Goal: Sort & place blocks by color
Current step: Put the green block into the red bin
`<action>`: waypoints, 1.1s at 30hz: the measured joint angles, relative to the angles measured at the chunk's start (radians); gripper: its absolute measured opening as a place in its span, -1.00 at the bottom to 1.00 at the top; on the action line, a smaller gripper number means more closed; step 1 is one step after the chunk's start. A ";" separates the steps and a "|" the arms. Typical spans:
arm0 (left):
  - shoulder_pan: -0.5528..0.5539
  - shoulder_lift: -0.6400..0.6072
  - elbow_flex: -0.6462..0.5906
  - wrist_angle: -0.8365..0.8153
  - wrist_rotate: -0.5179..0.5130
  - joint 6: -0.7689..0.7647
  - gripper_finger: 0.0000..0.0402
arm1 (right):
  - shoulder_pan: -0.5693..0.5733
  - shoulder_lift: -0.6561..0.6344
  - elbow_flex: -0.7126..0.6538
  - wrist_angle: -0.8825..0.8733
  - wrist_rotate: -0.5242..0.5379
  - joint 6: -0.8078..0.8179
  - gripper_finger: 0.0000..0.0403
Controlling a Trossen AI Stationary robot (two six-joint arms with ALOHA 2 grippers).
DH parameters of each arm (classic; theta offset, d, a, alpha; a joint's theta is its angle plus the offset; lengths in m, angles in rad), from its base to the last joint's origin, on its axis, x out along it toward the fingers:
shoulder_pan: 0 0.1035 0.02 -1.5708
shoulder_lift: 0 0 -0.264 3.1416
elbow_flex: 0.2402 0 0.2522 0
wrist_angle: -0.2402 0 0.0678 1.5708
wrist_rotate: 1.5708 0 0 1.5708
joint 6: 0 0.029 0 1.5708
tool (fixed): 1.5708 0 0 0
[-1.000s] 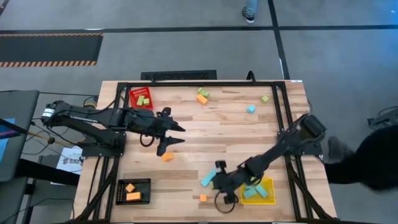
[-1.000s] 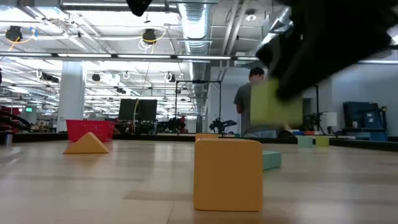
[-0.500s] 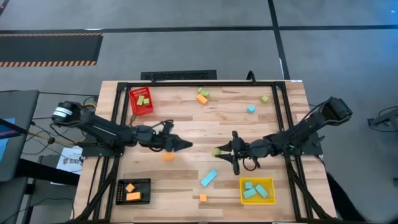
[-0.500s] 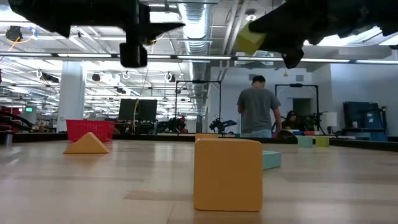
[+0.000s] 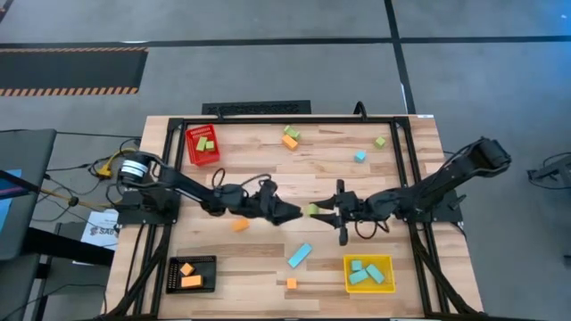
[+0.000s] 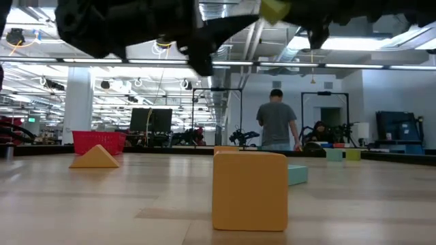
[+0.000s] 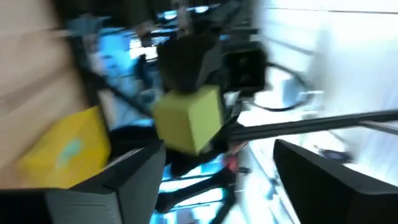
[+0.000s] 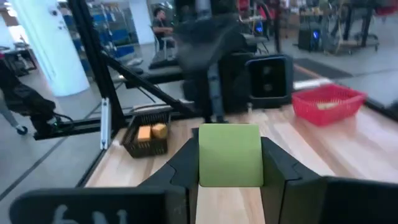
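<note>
R gripper (image 5: pixel 319 212) clamped on a green block (image 5: pixel 311 211), held in the air over mid-table, well away from the red bin (image 5: pixel 202 145). L gripper (image 5: pixel 291 213) faces it just beside the block, fingers spread wide, not touching. Yellow bin (image 5: pixel 390 276) w/ cyan blocks (image 5: pixel 362 273) sits on the block's far side from the red bin.

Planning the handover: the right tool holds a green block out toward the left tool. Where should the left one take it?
On the two free faces of the green block, crosswise to the right tool fingers, approaching head-on from the left tool. The cube's end projects past those fingers.
</note>
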 joint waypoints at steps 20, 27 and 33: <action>0.020 0.170 0.228 0.113 -0.040 0.092 0.43 | -0.008 -0.010 0.001 0.126 0.005 -0.028 -0.44; 0.019 0.171 0.228 0.108 -0.044 0.092 0.23 | -0.008 -0.010 0.001 0.148 0.020 -0.048 -0.44; 0.019 0.171 0.228 0.107 -0.043 0.092 -0.03 | -0.008 -0.010 0.001 0.147 0.022 -0.051 -0.44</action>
